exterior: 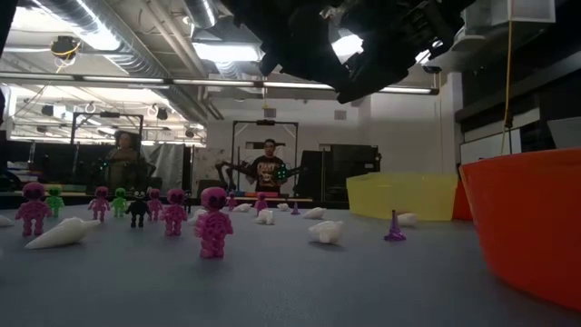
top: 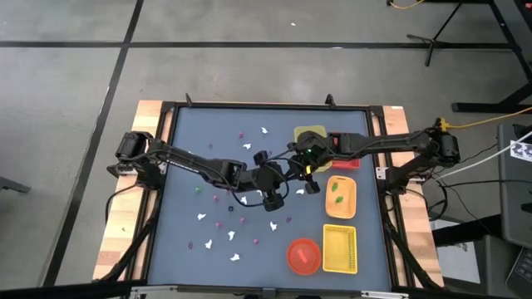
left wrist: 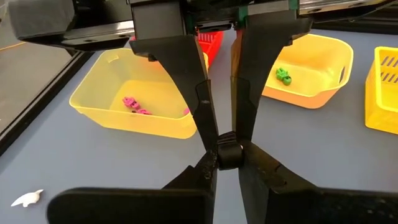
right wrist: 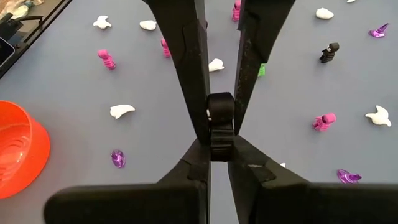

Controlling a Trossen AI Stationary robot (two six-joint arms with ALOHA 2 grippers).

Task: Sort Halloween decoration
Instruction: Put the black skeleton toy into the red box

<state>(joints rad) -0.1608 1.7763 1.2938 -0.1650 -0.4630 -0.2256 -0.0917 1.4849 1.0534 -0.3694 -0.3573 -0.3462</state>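
Blue-grey table (top: 191, 133), seen from above, L to R. The left arm comes in from the table's left edge and reaches to the centre. The Halloween decoration lies mostly loose on the left and middle of the table: white ghosts (top: 202, 218), pink figures (exterior: 213, 222), two green figures (exterior: 119, 202), a small black figure (exterior: 138, 209) and purple cone bits (exterior: 394, 227), all well apart from each other.

At the centre, above the table, both arms meet tip to tip. The left gripper (left wrist: 227, 163) has its fingers (left wrist: 199, 177) narrow, pinched on a small dark piece (left wrist: 229, 149). The right gripper (right wrist: 219, 146) faces it, its fingers (right wrist: 193, 165) also narrow and clamped on the same dark piece, so both hold it at once, clear of the table.

Right of centre is a yellow tray (top: 303, 133) with pink bits (left wrist: 134, 104) inside, partly under the right arm. Just beside it is a red tray (top: 345, 162). Nearer the front is a pale orange tray (top: 353, 187) w/ two green bits (left wrist: 284, 76) in it. Then come a yellow mesh tray (top: 339, 249) and, touching or just beside its left side, a red-orange bowl (top: 304, 256). The right arm enters from the right edge.

In the room behind, a person (exterior: 269, 168) stands far off.
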